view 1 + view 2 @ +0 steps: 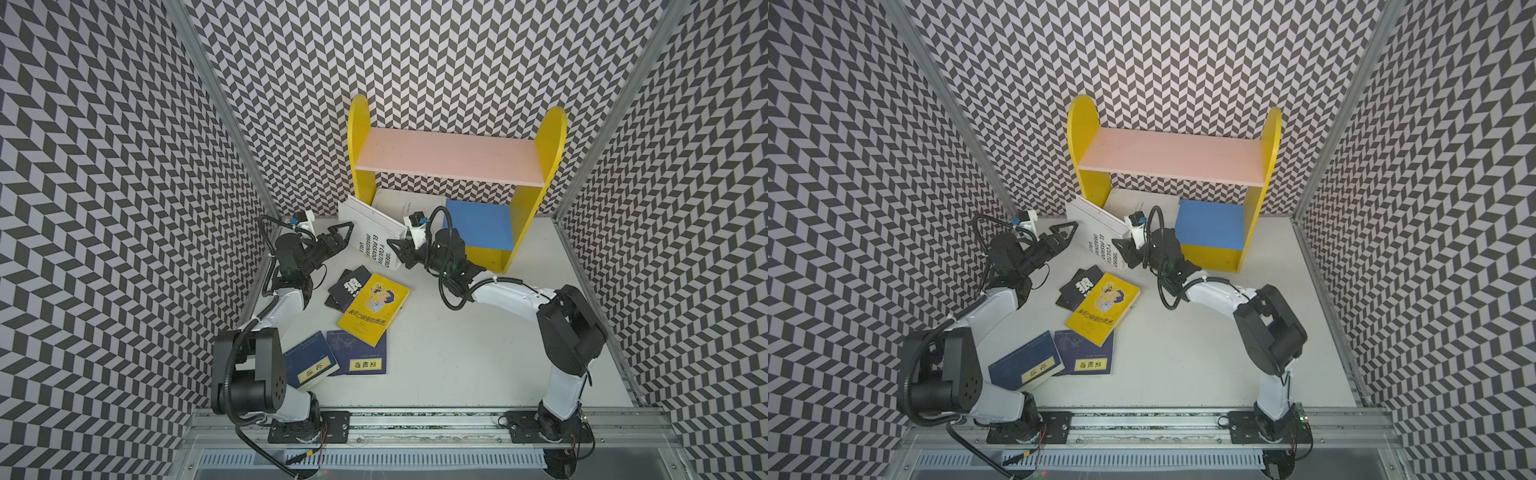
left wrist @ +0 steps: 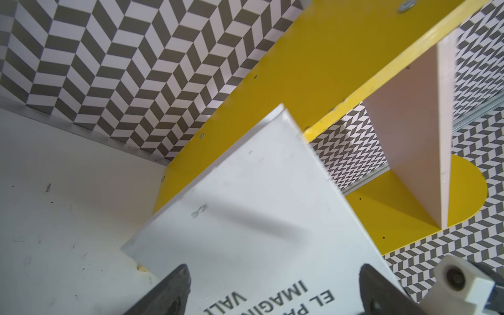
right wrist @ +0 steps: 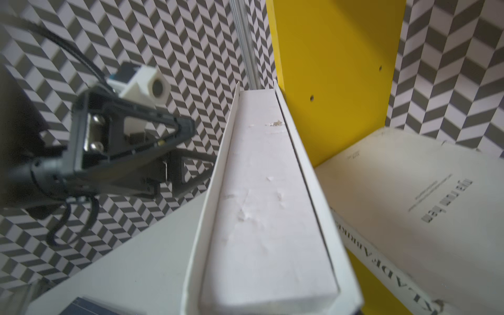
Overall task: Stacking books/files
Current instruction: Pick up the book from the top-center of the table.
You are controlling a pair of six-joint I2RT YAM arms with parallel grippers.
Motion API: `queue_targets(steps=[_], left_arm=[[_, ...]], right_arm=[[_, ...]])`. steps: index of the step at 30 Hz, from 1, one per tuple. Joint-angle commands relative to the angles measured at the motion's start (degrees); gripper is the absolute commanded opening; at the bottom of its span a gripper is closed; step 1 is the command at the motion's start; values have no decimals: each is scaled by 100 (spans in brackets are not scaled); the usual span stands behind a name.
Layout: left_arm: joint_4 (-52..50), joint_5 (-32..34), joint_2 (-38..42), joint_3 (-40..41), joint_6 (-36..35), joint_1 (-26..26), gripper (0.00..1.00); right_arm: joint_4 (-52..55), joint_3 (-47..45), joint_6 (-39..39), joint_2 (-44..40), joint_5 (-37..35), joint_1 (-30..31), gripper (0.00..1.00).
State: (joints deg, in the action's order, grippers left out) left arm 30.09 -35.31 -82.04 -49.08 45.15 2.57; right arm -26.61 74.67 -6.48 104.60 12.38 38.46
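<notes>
we see right gripper (image 1: 398, 250) straddling near end of white book (image 1: 374, 230), can't tell if it grips | book on edge, far end at left panel of shelf (image 1: 360, 166) | left gripper (image 1: 341, 236) wide, empty, beside cover | risk, we reckon: loose pinch lets book topple left onto table (image 1: 457, 332)

The left arm (image 1: 279, 309) is bent at the elbow and reaches forward, and the left gripper (image 1: 347, 236) points toward the middle with its jaws spread wide. The right arm (image 1: 509, 296) stretches forward and inward. The right gripper (image 1: 395, 253) faces the left one, its jaws set narrower; their exact state is unclear.
</notes>
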Motion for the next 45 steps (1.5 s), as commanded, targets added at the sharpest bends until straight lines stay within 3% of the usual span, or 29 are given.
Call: queue_targets(steps=[1, 7, 13, 21, 25, 34, 37, 41, 44, 45], left_arm=[[-496, 343, 551, 223, -45, -52, 97], [-685, -59, 1210, 531, -160, -114, 99], [227, -814, 1484, 759, -129, -442, 100], [1647, -1223, 1440, 903, 503, -621, 100], [1974, -1338, 1144, 543, 718, -660, 100], [2907, -1447, 683, 39, 1216, -785, 99], [3607, -1447, 565, 27, 1602, -804, 93], [4440, -1404, 373, 28, 2127, -833, 76], [4626, -1337, 295, 39, 2261, -856, 62], [4574, -1288, 294, 39, 2237, -878, 62]], right_arm=[[-311, 111, -186, -442, 75, 13, 33], [591, 564, -394, -882, 639, -5, 33], [894, 665, -1423, -1249, 1814, -257, 34], [-442, 411, -3757, -1210, 3905, -1212, 34], [-567, 503, -4101, -1109, 4338, -1383, 33], [-1889, 557, -5660, -806, 4893, -1552, 32], [-1879, 557, -5697, -774, 4854, -1554, 32], [-1831, 533, -5715, -782, 4798, -1561, 33], [-1754, 489, -5706, -803, 4688, -1561, 34], [-1744, 474, -5715, -798, 4650, -1561, 34]])
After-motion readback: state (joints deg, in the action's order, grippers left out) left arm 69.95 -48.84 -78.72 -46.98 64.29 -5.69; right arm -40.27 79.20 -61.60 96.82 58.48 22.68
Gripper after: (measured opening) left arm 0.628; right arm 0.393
